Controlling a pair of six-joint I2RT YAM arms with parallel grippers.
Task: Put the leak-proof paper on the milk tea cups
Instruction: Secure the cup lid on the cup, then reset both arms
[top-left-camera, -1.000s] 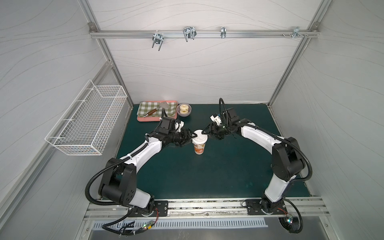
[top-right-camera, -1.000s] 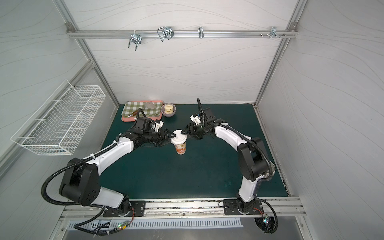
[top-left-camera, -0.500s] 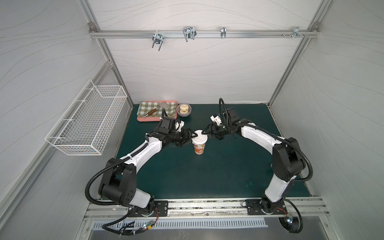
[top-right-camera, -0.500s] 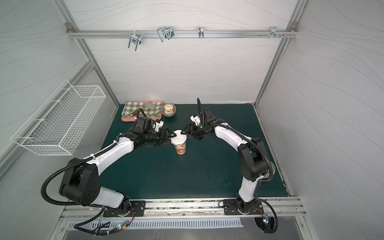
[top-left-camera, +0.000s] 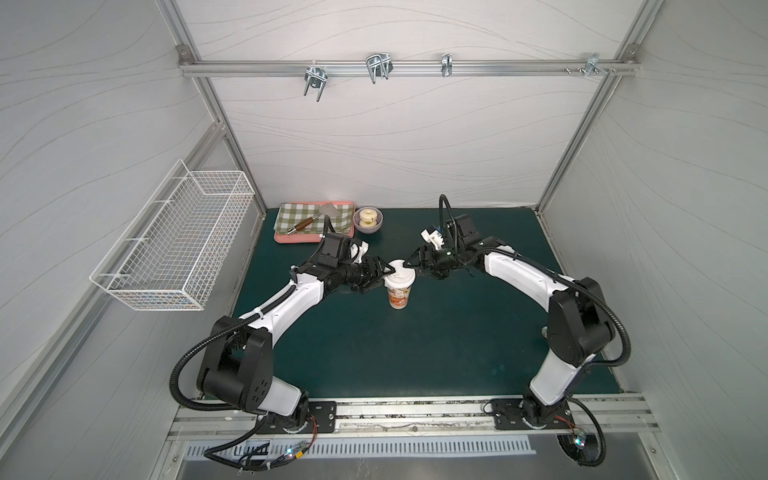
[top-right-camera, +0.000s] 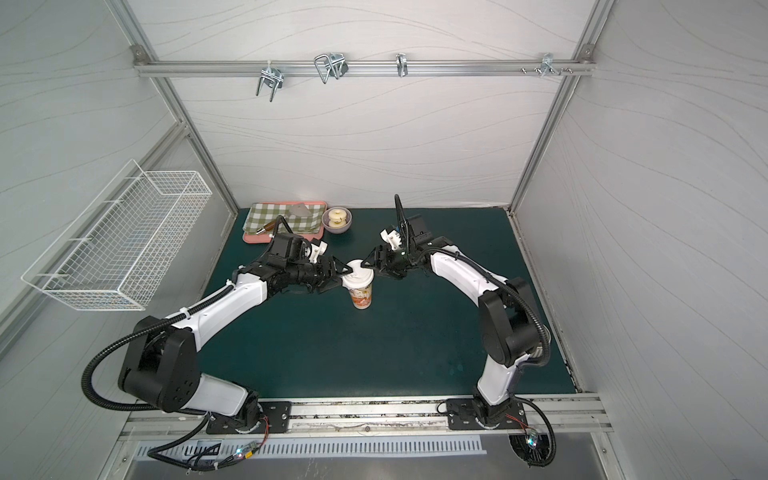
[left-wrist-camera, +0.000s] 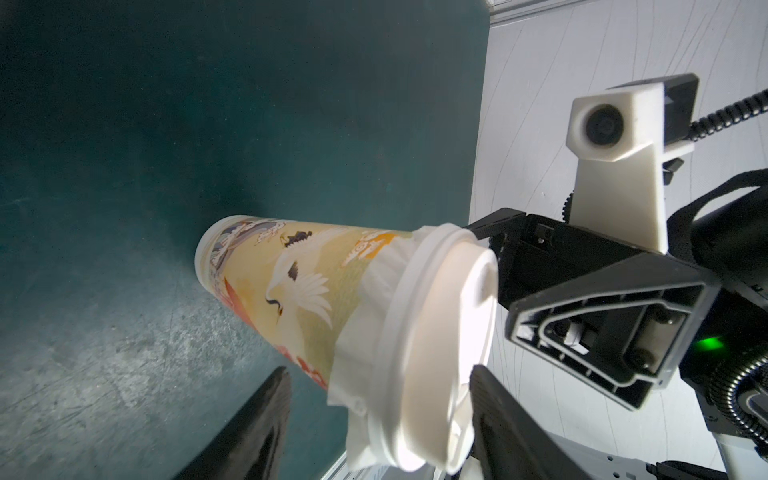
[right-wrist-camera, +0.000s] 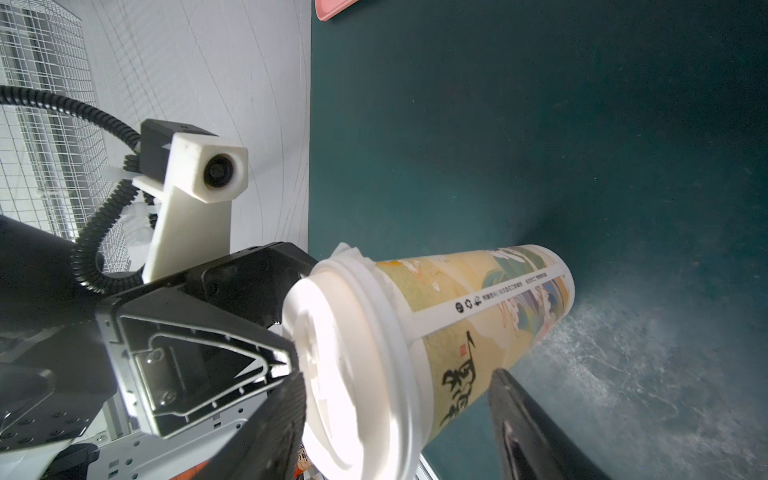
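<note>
The milk tea cup (top-left-camera: 399, 297) (top-right-camera: 360, 297) stands upright mid-table, printed with cranes and orange-red pictures. A white domed lid (top-left-camera: 400, 272) (left-wrist-camera: 440, 316) sits on its mouth. The leak-proof paper (left-wrist-camera: 374, 291) (right-wrist-camera: 345, 249) is trapped under the lid, its crumpled edge hanging down round the rim. My left gripper (top-left-camera: 384, 274) (left-wrist-camera: 378, 374) is open at the cup's left, one finger by the lid's top, the other clear of the cup wall. My right gripper (top-left-camera: 411, 266) (right-wrist-camera: 399, 376) is open on the opposite side and straddles the lid's edge the same way.
At the back left lies a pink tray (top-left-camera: 291, 239) with a green checked cloth and a wooden-handled tool. A lilac bowl (top-left-camera: 368, 219) stands beside it. A white wire basket (top-left-camera: 174, 241) hangs on the left wall.
The right gripper's jaws have spread a little wider round the lid. Both arms and the cup stay where they were.
</note>
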